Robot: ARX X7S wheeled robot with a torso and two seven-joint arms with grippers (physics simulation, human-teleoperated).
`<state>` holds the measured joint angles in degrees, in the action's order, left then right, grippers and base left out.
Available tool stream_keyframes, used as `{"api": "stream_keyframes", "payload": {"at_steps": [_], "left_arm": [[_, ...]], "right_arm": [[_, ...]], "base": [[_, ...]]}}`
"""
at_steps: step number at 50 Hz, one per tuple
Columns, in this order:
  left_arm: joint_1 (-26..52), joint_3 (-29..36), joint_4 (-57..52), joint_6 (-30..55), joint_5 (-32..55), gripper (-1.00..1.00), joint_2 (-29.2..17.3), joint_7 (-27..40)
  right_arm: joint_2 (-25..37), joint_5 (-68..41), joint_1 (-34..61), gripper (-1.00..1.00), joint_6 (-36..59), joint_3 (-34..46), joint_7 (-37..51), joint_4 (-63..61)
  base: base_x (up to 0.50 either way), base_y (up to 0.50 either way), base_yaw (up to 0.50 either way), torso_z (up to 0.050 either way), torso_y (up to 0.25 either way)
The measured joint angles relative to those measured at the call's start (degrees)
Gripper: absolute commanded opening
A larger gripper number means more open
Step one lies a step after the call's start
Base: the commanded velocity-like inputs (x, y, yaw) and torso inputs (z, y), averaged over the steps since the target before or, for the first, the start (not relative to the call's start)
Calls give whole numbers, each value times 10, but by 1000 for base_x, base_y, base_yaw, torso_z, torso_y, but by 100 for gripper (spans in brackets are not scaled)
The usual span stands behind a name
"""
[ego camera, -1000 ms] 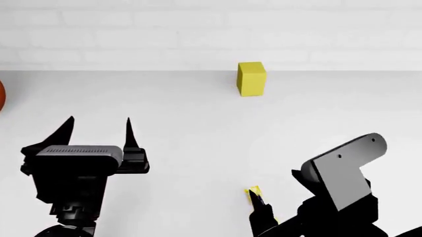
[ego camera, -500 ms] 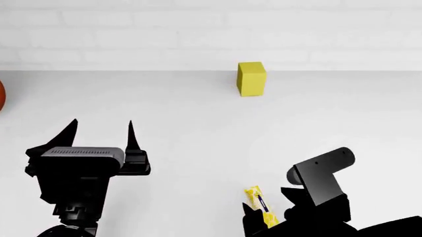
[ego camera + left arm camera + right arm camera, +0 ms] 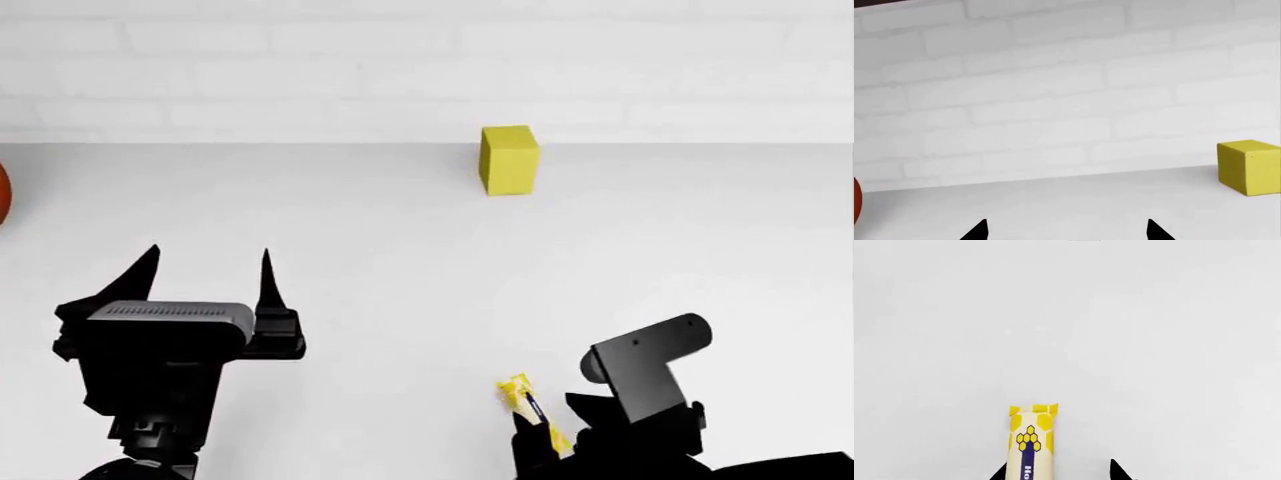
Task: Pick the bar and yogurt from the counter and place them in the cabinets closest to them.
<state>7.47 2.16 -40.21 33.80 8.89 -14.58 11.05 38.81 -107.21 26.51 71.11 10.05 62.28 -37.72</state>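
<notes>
Right wrist view: my right gripper [image 3: 1057, 471] shows two black fingertips, one each side of the slim yellow wrapped bar with a dark blue label [image 3: 1031, 445]. The bar runs between them, its far end projecting forward over the plain white counter [image 3: 1121, 340]. I cannot tell whether the fingers press it or merely straddle it. In the head view the bar [image 3: 529, 404] sits at that gripper's tip [image 3: 539, 440]. My left gripper [image 3: 207, 275] hangs spread wide, holding nothing, above the counter. Beyond it, near the white brick wall [image 3: 1054, 75], stands a plain yellow block [image 3: 509, 159].
</notes>
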Motion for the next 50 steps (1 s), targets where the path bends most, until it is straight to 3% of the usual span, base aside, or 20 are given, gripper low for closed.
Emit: {"api": "stream_keyframes", "payload": {"at_steps": [17,26,33,43,50], "left_arm": [[-2,6,6,-5,-1,100,-5,5],[-3,9,10,-9,0,100,-7,7],[-5,9,11,-14,2,100,-8,8],[-4,8,6,-12,7,100,-10,11],[-4,10,-2,-5,10,100,-11,14]], "right_arm": [[22,-63,79,-100,-5,52,57,-13],[32,-170,238,-100,-34,124,155,-37],[1,-226,408,-100,-38,182,199,-41],[-93,-213,634,-100,40,198,159,10],[-156,-101,731,-100,107,153,51,57]], "base": [[0,0,0,0,0],[0,0,0,0,0],[0,0,0,0,0],[0,0,0,0,0],[0,0,0,0,0]]}}
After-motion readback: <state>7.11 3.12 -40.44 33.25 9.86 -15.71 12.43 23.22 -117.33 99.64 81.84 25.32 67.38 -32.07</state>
